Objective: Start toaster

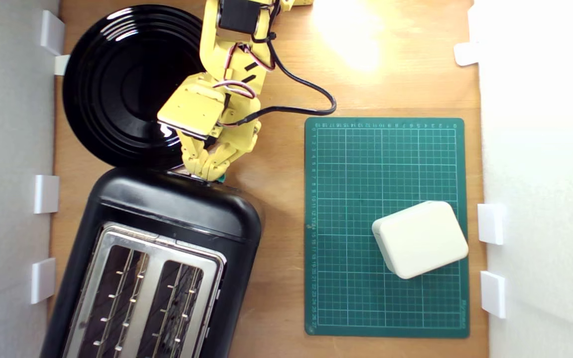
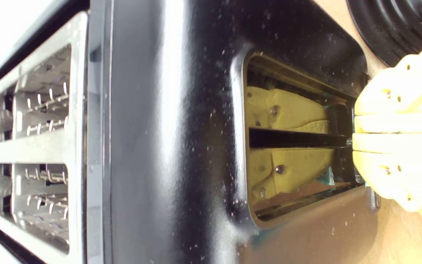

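Note:
The glossy black toaster [image 1: 177, 211] fills the lower left of the exterior view, its silver top plate [image 1: 142, 288] showing two wire-grilled slots. My yellow gripper [image 1: 209, 173] is at the toaster's far end wall, fingers closed together with the tips against it. A sliver of the teal lever [image 1: 222, 178] peeks out beside the fingertips; the rest is hidden under them. In the wrist view the gripper [image 2: 354, 137] has both fingers pressed side by side at the recessed lever panel of the toaster [image 2: 181, 128], which mirrors them.
A round black plate [image 1: 117, 84] lies just behind the toaster, under the arm. A green cutting mat [image 1: 386, 164] carries a white box [image 1: 421, 238] at the exterior view's right. A black cable [image 1: 311, 94] loops over the wood. White walls border both sides.

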You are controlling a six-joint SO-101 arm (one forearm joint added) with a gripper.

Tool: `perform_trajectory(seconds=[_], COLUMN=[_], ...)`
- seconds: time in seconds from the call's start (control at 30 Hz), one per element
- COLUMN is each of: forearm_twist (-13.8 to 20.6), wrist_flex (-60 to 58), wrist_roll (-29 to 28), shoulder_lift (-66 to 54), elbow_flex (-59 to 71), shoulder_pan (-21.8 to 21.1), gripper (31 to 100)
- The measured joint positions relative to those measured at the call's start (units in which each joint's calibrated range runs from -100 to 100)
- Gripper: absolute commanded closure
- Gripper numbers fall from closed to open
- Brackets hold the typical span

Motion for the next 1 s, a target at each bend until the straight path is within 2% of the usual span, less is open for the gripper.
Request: perform_trajectory(seconds=[0.47, 0.83, 1.0], forearm_twist=[0.0, 0.0, -2.8], wrist_flex=[10.1, 23.8, 31.7], wrist_roll=[-0.5, -0.6, -0.5], shoulder_lift=[-0.9, 0.5, -1.3], elbow_flex=[-4.3, -16.6, -22.1], shoulder_pan=[-0.8, -2.1, -1.8], gripper=[98.9, 98.9, 98.9])
